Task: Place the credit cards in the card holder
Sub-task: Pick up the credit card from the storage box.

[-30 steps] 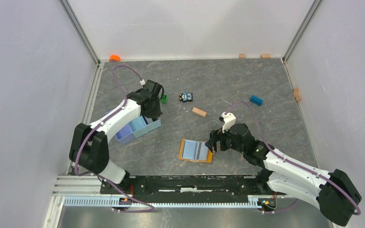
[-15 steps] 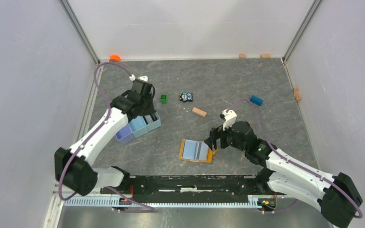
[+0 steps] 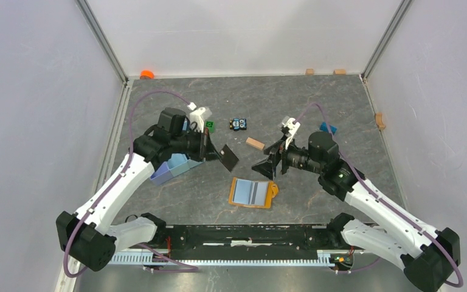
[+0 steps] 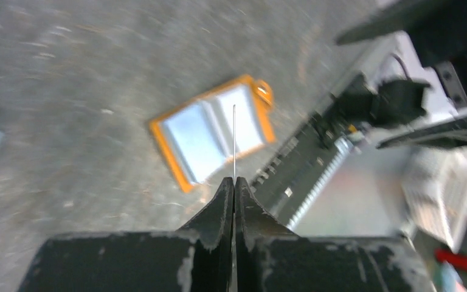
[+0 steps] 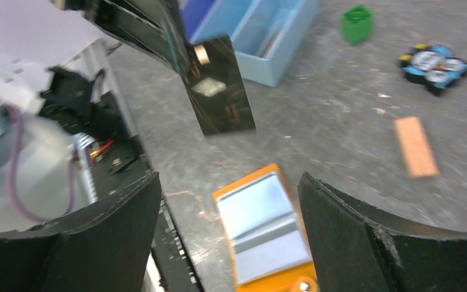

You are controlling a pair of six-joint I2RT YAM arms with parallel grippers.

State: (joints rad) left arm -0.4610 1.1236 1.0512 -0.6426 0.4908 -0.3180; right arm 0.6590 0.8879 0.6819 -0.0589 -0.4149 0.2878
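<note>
Wooden block (image 3: pixel 255 143) and toy owl (image 3: pixel 238 124) beyond card holder (image 3: pixel 252 193)

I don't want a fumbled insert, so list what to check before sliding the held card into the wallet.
1. Grip: the dark card is pinched by the left gripper, jaws shut on its edge: ok.
2. The wallet lies open, pockets up: ok.
3. The right gripper is empty and raised off the wallet, jaws wide: ok.
4. Card above the wallet: not ok; it hangs off to the side, toward the tray.
5. A pocket free to take it: cannot tell.
</note>
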